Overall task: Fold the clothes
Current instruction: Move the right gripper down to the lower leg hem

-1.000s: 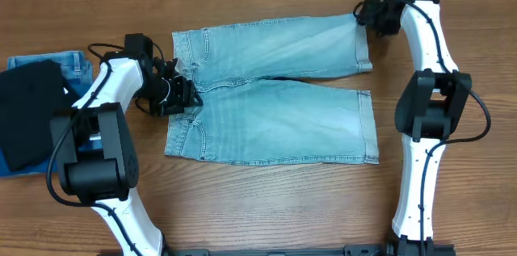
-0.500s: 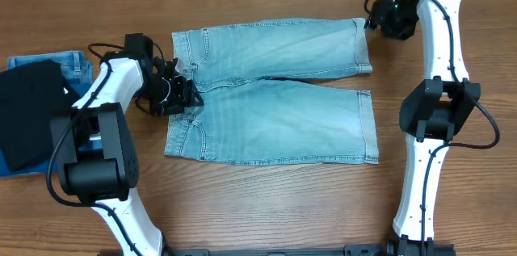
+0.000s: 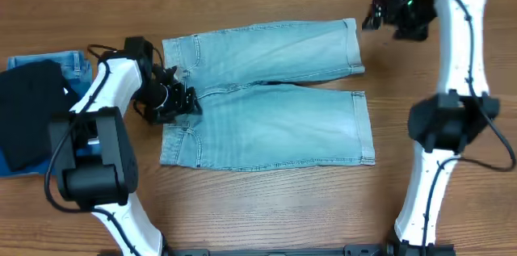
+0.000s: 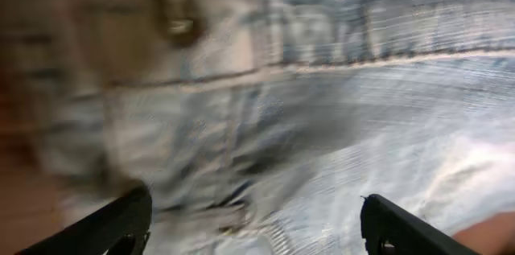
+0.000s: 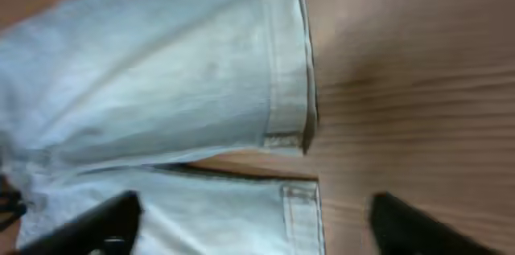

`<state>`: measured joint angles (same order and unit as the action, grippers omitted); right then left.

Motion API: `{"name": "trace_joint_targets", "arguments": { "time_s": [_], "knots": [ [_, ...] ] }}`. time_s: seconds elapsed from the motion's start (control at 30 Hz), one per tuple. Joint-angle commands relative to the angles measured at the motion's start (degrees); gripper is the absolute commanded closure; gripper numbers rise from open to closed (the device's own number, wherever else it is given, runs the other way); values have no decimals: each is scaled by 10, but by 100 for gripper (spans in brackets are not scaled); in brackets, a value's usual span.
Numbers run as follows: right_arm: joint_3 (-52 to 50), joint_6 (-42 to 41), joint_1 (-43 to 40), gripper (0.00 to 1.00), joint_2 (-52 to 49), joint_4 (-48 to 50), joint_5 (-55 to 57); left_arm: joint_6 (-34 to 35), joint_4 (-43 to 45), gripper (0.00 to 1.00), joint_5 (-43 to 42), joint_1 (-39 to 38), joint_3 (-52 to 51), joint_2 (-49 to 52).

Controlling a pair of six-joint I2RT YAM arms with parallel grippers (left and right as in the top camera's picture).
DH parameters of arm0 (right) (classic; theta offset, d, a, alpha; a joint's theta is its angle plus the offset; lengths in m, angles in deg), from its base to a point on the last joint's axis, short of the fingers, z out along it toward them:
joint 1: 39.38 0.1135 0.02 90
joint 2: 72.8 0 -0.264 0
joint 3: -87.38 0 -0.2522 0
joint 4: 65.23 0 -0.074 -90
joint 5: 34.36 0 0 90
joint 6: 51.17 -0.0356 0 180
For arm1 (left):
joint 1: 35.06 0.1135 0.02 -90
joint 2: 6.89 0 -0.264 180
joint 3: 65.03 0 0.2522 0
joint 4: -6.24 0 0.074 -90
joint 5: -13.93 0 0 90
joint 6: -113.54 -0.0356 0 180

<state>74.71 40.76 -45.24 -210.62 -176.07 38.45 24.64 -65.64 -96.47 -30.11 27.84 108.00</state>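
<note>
The pale light-blue denim shorts (image 3: 266,102) lie spread flat on the wooden table, waistband to the left and both hemmed legs to the right. My left gripper (image 3: 179,101) is down at the waistband near the fly. In the left wrist view its fingers (image 4: 253,227) are wide apart with blurred denim (image 4: 362,110) between them. My right gripper (image 3: 373,18) hovers off the right end of the upper leg's hem, open and empty. The right wrist view shows its fingers (image 5: 253,223) spread above the two leg hems (image 5: 161,86) and bare table.
A black garment (image 3: 28,119) lies on folded darker blue jeans (image 3: 73,64) at the far left edge. The wooden table (image 3: 266,207) runs bare in front of the shorts. Both arm bases stand at the front corners.
The shorts have slid a little to the left along with my left gripper. My right arm has lifted and swung right, away from the upper leg's hem.
</note>
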Motion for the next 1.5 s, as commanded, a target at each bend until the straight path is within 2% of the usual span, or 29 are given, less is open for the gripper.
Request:
{"name": "trace_joint_targets", "arguments": {
  "time_s": [0.0, 0.17, 0.27, 0.4, 0.47, 0.6, 0.8, 0.9, 1.2, 1.27, 1.37, 1.47],
  "knots": [
    [-6, -7, 0, 0, 84, 0, 22, 3, -3, 12, 71, 5, -6, -92],
    [-78, -22, -8, 0, 118, 0, 62, 3, -6, 11, 71, 5, -6, -180],
    [-201, -35, -23, 0, 200, 0, 63, 5, -29, 11, 76, 5, -6, -204],
    [-445, -35, -35, 0, 337, 0, 52, 101, -80, 9, 159, 5, -9, -204],
    [-515, -35, -35, 0, 354, 7, 30, 110, -87, 9, 143, 5, -22, -204],
    [-663, -35, -35, 0, 355, 69, 3, 107, -39, 9, 106, -17, -124, -204],
    [-831, -35, -36, 0, 355, 196, -42, 107, 31, 8, 72, -50, -227, -204],
    [-893, -23, -36, 0, 355, 255, -70, 108, 51, 8, 69, -50, -247, -204],
    [-980, -35, -40, 0, 359, 327, -79, 110, 61, 8, 70, -50, -257, -204],
    [-981, -87, -40, 0, 418, 331, -14, 110, 59, 8, 70, -50, -257, -204],
    [-1017, -158, -40, 0, 599, 357, 56, 110, 56, 8, 70, -50, -257, -203],
    [-1069, -170, -40, 0, 735, 389, 67, 110, 59, 8, 70, -50, -257, -204]
  ]
}}
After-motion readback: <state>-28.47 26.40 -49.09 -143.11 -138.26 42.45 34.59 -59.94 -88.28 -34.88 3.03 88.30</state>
